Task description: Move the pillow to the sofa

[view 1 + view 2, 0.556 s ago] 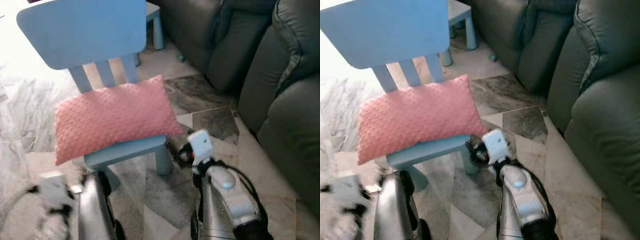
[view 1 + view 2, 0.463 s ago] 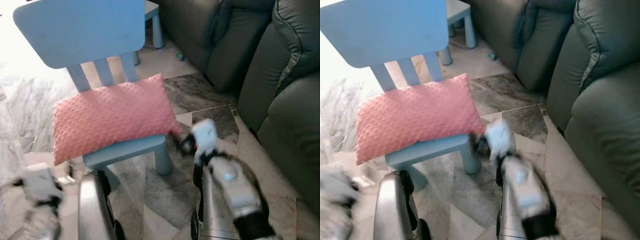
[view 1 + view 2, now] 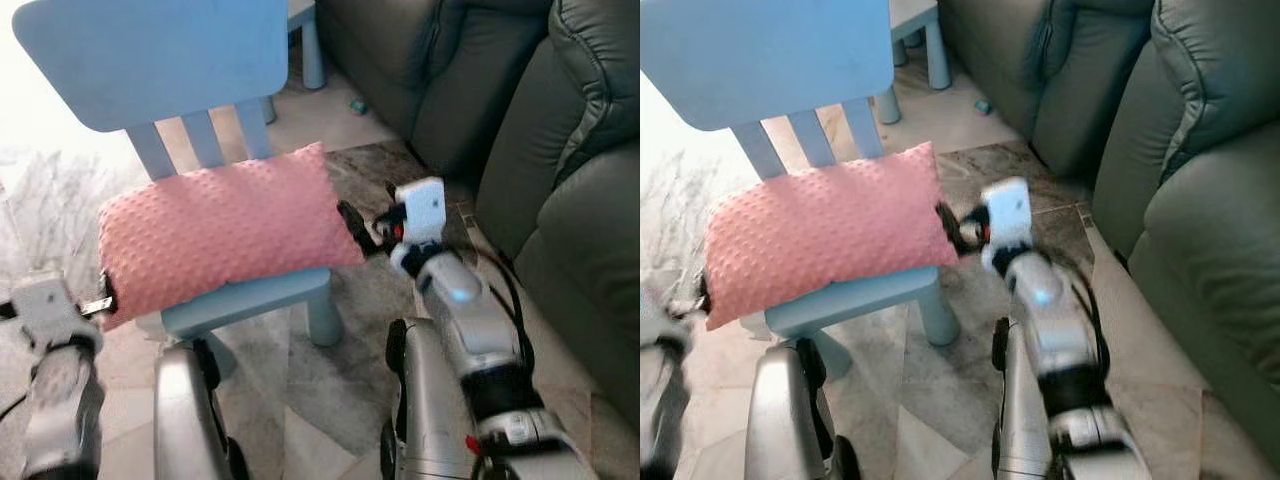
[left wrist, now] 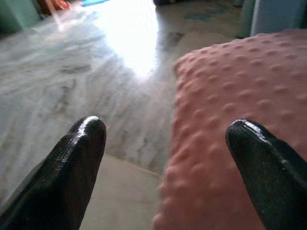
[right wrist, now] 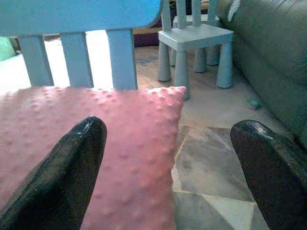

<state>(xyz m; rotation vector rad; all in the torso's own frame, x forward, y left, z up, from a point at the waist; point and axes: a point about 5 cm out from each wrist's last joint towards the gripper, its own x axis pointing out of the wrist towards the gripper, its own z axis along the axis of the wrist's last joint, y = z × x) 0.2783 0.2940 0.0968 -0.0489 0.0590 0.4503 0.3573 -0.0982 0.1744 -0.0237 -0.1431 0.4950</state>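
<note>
1. Bracketing the pillow [image 3: 220,235] from both ends: right gripper [image 3: 352,224] at the end nearest the sofa [image 3: 560,150], left gripper [image 3: 104,296] at the far end, low by the corner.
2. Right gripper: fingers spread wide; in the right wrist view one finger [image 5: 62,177] lies in front of the pillow's end and the other hangs over bare floor [image 5: 216,167]. Nothing held.
3. Left gripper: fingers likewise wide apart; in the left wrist view one fingertip [image 4: 261,158] overlaps the pillow's edge and the other is off it, over the floor. Contact cannot be told.
4. Pillow: pink, dimpled fabric, lying flat on the seat of the blue chair [image 3: 170,60], resting against the back slats, both ends overhanging the seat.
5. Handling, as judged: light, soft, will sag and squash; textured cover should give good friction. Not fragile.
6. Hold, as judged: pinch each short end at mid-height, or press inward from both ends together, so it lifts level.
7. Sofa stands beyond the pillow's right-gripper end, well apart across open floor.
</note>
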